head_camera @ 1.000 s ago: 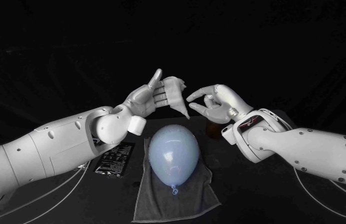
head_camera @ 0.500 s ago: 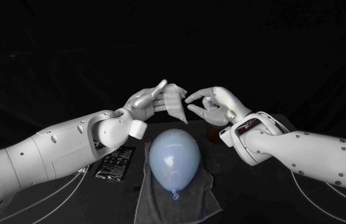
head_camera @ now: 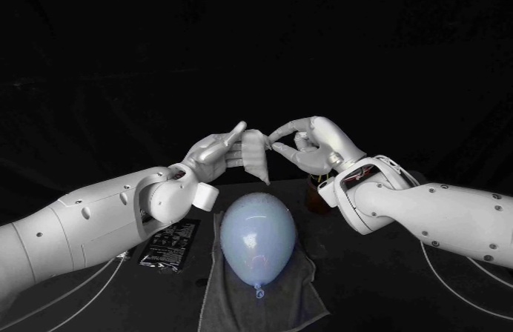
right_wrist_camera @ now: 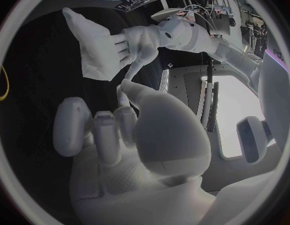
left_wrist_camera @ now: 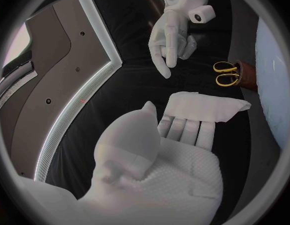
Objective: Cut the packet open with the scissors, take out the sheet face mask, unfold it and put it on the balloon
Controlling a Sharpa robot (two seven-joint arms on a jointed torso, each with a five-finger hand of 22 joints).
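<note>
The black table [head_camera: 363, 302] runs back into a black backdrop [head_camera: 256, 43]. At the left a dark printed packet [head_camera: 171, 243] lies flat on the table, just beside a grey towel [head_camera: 288, 295].

The left hand [head_camera: 214, 153] is raised above the table, its fingers side by side and its thumb upright. The sheet face mask [head_camera: 256, 152] lies draped over its fingertips. The mask is white and folded into a narrow wedge. It hangs down to a point in the head view, in the air above the far end of the balloon. In the left wrist view it lies across the fingertips as a creased, roughly oblong pad.

Below it the pale blue balloon [head_camera: 258, 232] rests on the towel, knot towards the robot.

The right hand [head_camera: 308, 145] is raised near the mask's upper edge. Its thumb and forefinger are parted, its other fingers curled in, and it grasps nothing. The left wrist view shows a gap between it and the mask.

Yellow-handled scissors [left_wrist_camera: 226, 73] stand in a brown holder [left_wrist_camera: 247, 77].
</note>
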